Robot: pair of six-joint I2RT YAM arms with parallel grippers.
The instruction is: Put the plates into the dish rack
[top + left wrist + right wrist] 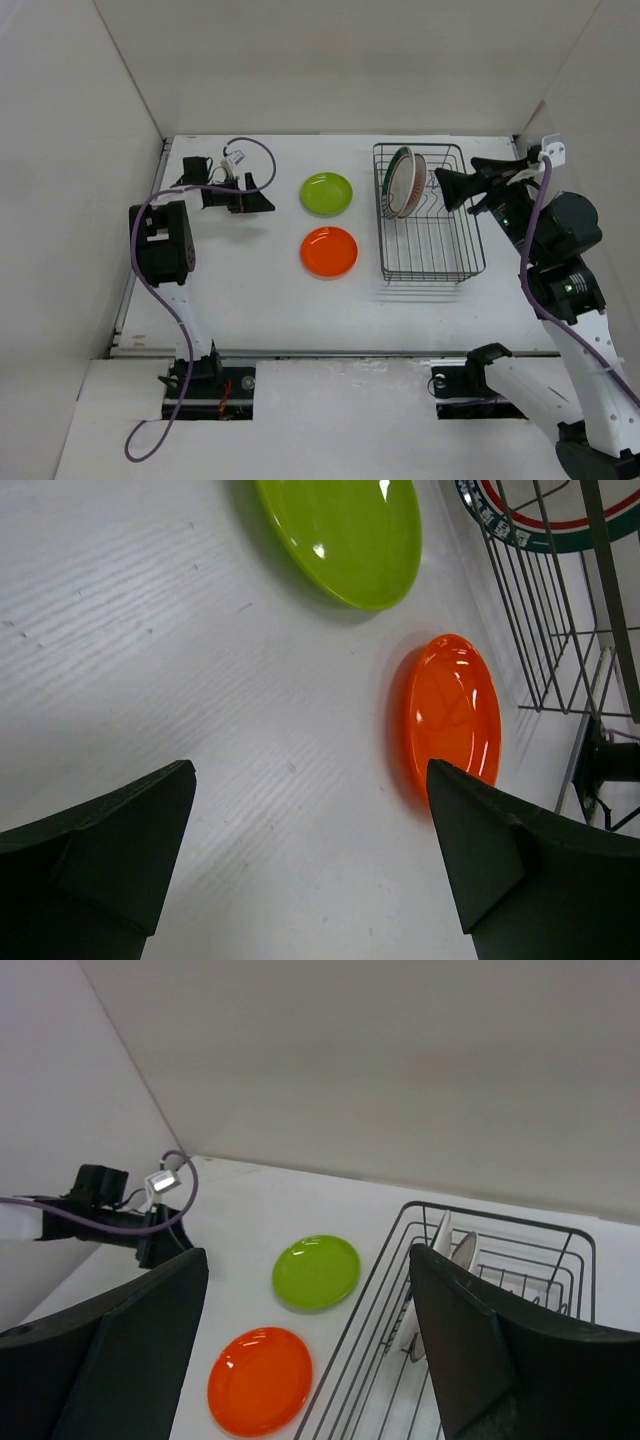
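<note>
Plates number four on my screens, two racked and two loose. The lime green plate (327,193) lies flat on the bench (260,300), with the orange plate (329,252) flat just on the near side of it, the two apart by a narrow gap. Both sit left of the dish rack (432,274), close to its left wall but not touching it.

Inside the rack, at its far left corner, two plates stand on edge side by side between the prongs: the teal-rimmed plate (396,163) to the left and the sunburst plate (412,186) leaning against it on the right. The near part of the rack holds nothing.

My left end effector (266,195) hangs over the bench well left of the lime green plate, its jaws spread wide and holding nothing; on the left wrist feed I see both loose plates beyond the fingertips. My right end effector (446,190) reaches in over the rack from the right, released and empty, its tips high above the sunburst plate. No tip touches that plate.
</note>
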